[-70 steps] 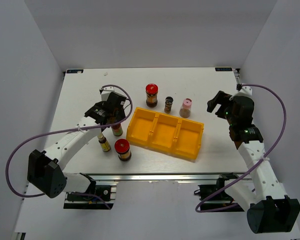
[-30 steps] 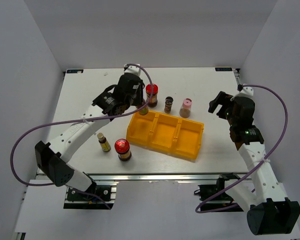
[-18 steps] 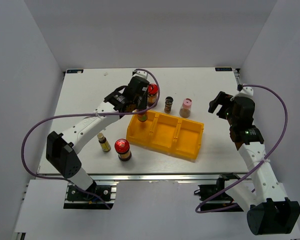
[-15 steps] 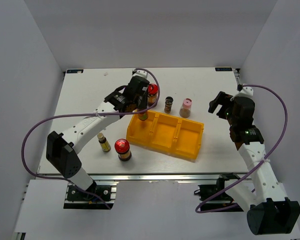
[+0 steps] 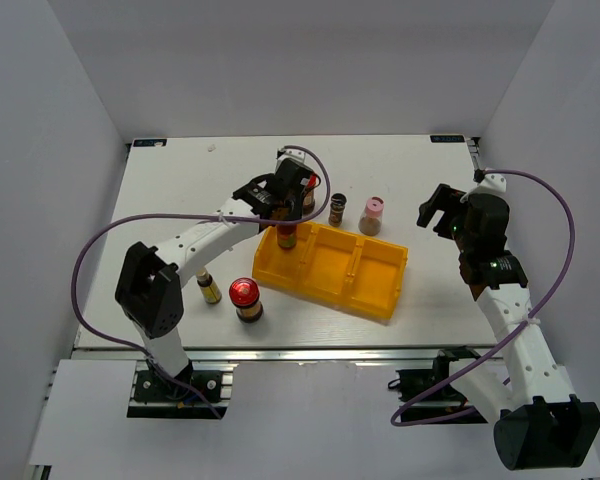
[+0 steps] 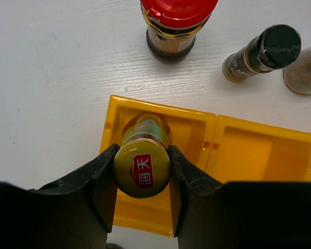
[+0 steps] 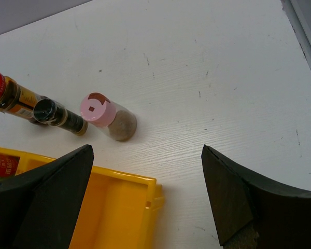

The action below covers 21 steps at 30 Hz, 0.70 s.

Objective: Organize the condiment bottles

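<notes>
My left gripper point(image 5: 287, 222) point(image 6: 142, 171) is shut on a slim yellow-capped sauce bottle point(image 6: 142, 165) that stands upright in the left compartment of the yellow tray point(image 5: 376, 276). A red-lidded jar point(image 6: 177, 21), a dark spice jar point(image 5: 337, 208) and a pink-lidded shaker point(image 5: 373, 214) stand in a row behind the tray. A second yellow-capped bottle point(image 5: 209, 286) and a second red-lidded jar point(image 5: 245, 298) stand on the table in front left of the tray. My right gripper point(image 5: 438, 210) point(image 7: 147, 199) is open and empty, to the right of the shaker point(image 7: 101, 111).
The tray's middle and right compartments point(image 6: 254, 150) hold nothing. The tray's right end point(image 7: 119, 207) lies to the left of and in front of my right gripper's jaws. White walls enclose the table on three sides.
My left gripper has carried the yellow-capped bottle from the table's left side to the right and lowered it into the tray's left compartment. The right arm has not moved.
</notes>
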Motion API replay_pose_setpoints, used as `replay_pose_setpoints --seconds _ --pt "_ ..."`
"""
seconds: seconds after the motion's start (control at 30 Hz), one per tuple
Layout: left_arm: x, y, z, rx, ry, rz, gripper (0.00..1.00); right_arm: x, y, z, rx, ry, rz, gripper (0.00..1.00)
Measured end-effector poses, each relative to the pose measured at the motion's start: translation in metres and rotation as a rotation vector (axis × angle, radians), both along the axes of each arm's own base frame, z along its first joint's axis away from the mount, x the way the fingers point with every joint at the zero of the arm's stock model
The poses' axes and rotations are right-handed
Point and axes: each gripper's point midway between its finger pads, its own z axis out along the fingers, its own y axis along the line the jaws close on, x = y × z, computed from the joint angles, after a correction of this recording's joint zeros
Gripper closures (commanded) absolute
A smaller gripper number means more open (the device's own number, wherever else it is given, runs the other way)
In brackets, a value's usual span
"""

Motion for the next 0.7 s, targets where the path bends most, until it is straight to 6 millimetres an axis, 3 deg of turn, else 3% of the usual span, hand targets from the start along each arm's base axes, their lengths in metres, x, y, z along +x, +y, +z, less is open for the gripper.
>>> replay_pose_setpoints --seconds 0.07,0.1,0.2,0.23,0.3,0.33,0.53,0.7 --pt "0.000 0.000 -0.001 0.002 0.002 0.002 0.74 0.000 0.000 0.000 -0.001 0.002 0.000 0.11" --pt "-0.001 0.001 -0.002 0.004 0.006 0.003 0.57 0.000 0.000 -0.001 -0.001 0.003 0.000 0.11" --pt "-0.001 0.001 -0.003 0.005 0.007 0.007 0.37 -0.001 0.000 -0.002 -0.002 0.007 0.000 0.11" --pt "0.000 0.002 -0.002 0.006 0.005 0.010 0.19 -0.001 0.000 -0.002 -0.002 0.008 0.000 0.11" --pt "0.001 0.002 -0.001 0.002 -0.002 0.018 0.13 -0.002 0.000 -0.003 -0.002 0.013 0.000 0.11" --pt "0.001 0.002 0.000 0.000 -0.006 0.022 0.02 -0.002 0.000 -0.003 -0.002 0.013 0.001 0.11" --pt "-0.002 0.005 0.015 -0.023 -0.029 0.032 0.02 -0.002 0.001 -0.003 -0.001 0.013 0.005 0.11" --pt "-0.019 0.023 0.053 -0.086 -0.066 0.095 0.02 -0.002 0.001 -0.003 0.000 0.013 0.008 0.11"
